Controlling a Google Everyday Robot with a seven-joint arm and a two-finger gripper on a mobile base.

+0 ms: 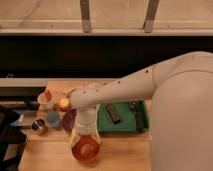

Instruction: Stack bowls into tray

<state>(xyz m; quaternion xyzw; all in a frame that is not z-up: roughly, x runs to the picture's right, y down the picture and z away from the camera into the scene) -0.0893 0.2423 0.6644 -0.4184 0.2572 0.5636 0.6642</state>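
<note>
Wooden tabletop carried a rectangular green plastic tray at right; a round red-orange plastic bowl lay near-left of it, a round purple plastic bowl just behind. The gripper hung at the red-orange bowl, though I could not tell its hold; the bowl needed lifting above the tray's rim first

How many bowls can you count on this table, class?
2. The purple bowl sits left of the green tray, partly behind the arm. The red-orange bowl is near the table front, under the hand. The arm may hide others.
</note>
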